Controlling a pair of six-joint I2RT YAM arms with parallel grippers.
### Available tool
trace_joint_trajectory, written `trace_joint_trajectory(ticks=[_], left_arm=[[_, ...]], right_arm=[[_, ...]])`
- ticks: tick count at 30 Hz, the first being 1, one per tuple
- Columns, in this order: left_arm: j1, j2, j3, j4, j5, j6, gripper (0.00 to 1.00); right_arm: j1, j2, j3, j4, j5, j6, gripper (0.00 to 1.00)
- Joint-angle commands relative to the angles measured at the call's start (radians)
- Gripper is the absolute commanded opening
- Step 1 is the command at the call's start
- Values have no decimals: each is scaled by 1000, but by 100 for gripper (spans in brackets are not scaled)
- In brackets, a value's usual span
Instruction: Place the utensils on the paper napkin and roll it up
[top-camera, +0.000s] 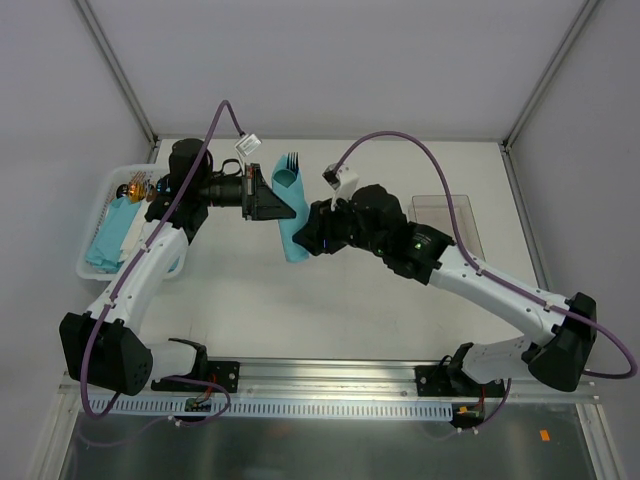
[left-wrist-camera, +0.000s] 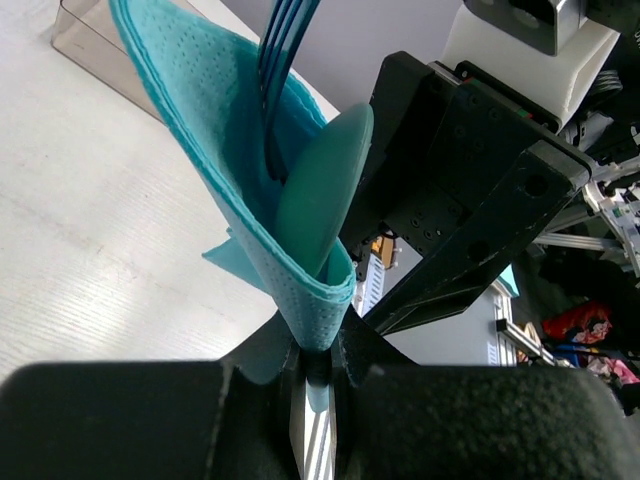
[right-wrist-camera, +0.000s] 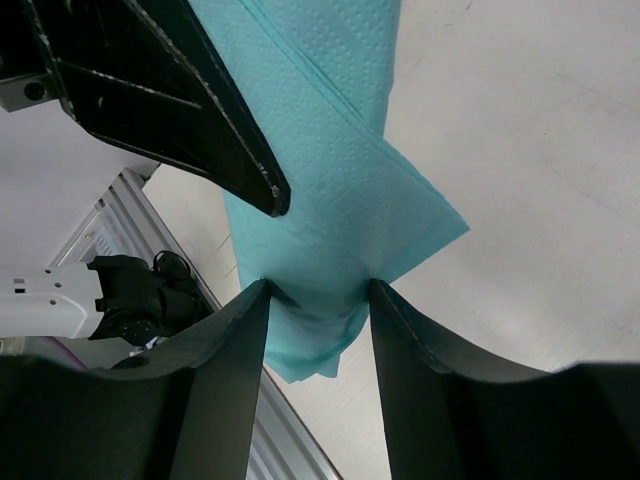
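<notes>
Paper napkin (top-camera: 294, 243) wrapping utensils (top-camera: 291, 160), clamped by left end effector (left-wrist-camera: 318, 365), also right end effector (right-wrist-camera: 318, 300)

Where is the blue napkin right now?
In the top view, the paper napkin is wrapped around the utensils above the middle of the table, held between the left gripper and the right gripper.
</notes>
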Motion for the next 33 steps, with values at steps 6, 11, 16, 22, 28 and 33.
trace_joint_trajectory(ticks=[6,11,16,22,28,33], left_arm=[[1,-18,-33,175,84,-100,0],[2,-18,-100,409,131,-270,0],[2,-9,-129,497,145,-332,0],[2,2,-157,664,158,-450,0],[2,10,-174,732,161,-516,0],[2,17,-188,809,153,-571,0]], right_arm=[[5,10,36,55,-67,-5,49],[-29,-16,-10,90,-104,27,53],[-73,-50,-68,155,-188,77,52],[-104,-55,-105,227,-259,110,48],[-129,-63,-142,278,-301,145,46],[-135,-64,-165,330,-343,168,44]])
